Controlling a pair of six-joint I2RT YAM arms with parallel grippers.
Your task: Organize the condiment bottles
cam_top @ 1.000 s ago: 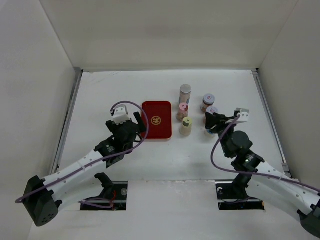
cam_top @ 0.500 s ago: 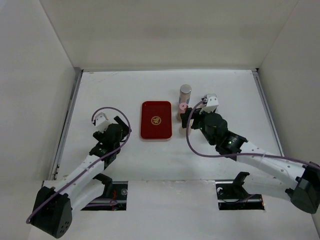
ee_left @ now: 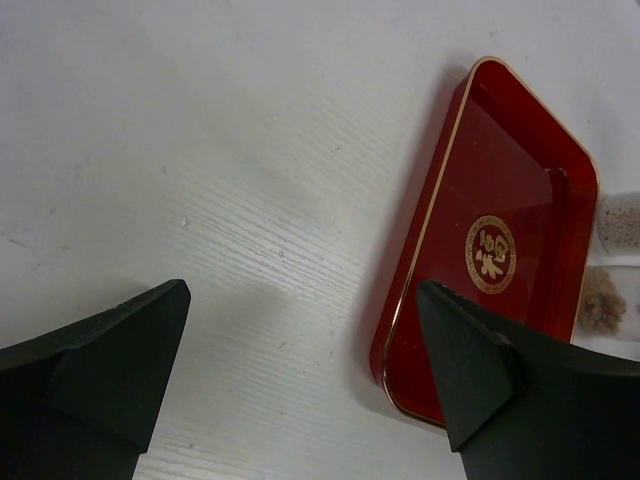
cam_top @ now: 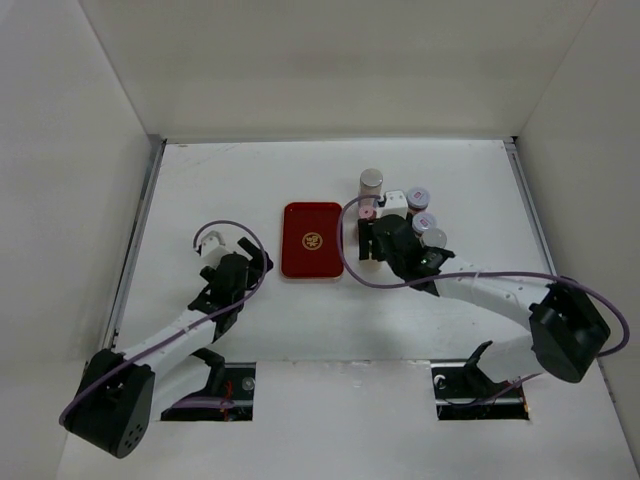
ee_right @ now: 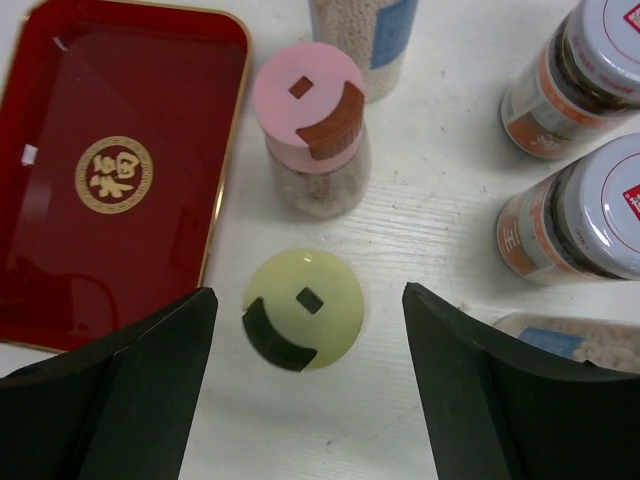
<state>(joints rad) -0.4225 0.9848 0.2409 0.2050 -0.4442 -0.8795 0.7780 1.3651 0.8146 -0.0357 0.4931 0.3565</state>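
Several bottles (cam_top: 418, 197) stand clustered just right of the red tray (cam_top: 300, 225) on the tabletop (cam_top: 220, 190). Right pincer (ee_right: 307, 300) hangs spread over the yellow-green bottle (ee_right: 330, 290), a jaw on either side, not touching. Left pincer (ee_left: 300, 300) is also spread, above the tabletop left of the tray.

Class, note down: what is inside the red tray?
Inside the red tray: only its printed gold emblem; nothing stands there. The wrist views hide its near right corner; the top view shows that bare too.
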